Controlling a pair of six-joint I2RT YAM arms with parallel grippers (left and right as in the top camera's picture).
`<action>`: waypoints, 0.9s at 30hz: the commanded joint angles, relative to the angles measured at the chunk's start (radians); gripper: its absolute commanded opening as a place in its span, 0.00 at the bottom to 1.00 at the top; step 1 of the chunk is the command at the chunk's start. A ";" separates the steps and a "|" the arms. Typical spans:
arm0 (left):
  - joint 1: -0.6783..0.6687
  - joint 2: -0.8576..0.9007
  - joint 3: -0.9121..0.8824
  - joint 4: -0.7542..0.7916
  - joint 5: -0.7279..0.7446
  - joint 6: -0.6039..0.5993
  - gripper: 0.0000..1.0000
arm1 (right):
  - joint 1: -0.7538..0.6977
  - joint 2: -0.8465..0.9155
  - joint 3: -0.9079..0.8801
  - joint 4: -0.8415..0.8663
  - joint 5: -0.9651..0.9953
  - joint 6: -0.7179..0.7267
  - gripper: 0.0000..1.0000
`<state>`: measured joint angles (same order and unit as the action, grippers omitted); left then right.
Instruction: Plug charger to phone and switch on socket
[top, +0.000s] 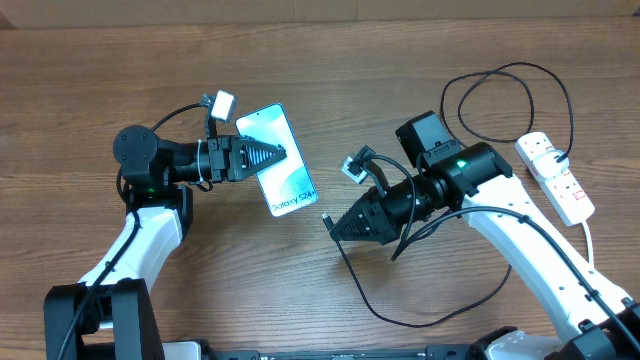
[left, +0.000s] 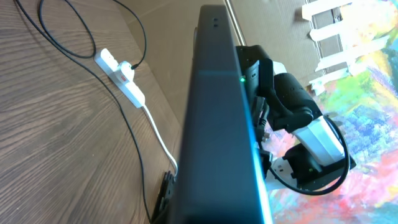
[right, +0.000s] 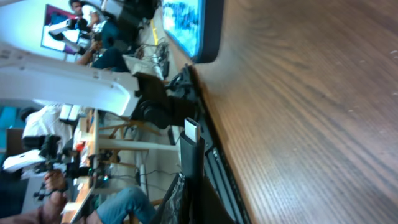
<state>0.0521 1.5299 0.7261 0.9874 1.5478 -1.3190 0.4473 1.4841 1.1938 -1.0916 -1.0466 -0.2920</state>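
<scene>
black charger plug tip sits pinched in the right tool, just short of the phone clamped in the left tool; the mating step likely needs tip-to-port alignment, power strip well behind, untouched.

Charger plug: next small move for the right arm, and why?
Probably ease the right tool toward the bottom edge of the phone, lining up the charger plug with it. The plug sits just short of that edge, not inserted, and the left tool holds the phone.
</scene>
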 joint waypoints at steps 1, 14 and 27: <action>-0.001 -0.013 0.004 0.009 -0.032 -0.042 0.04 | 0.021 -0.003 -0.003 0.032 0.076 0.065 0.04; -0.001 -0.013 0.004 0.009 -0.032 -0.072 0.04 | 0.109 -0.003 -0.003 0.145 0.171 0.177 0.04; -0.001 -0.013 0.004 0.009 -0.033 -0.063 0.04 | 0.134 -0.003 0.007 0.191 0.172 0.218 0.04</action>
<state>0.0521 1.5299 0.7261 0.9874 1.5299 -1.3815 0.5594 1.4841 1.1919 -0.9062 -0.8749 -0.0830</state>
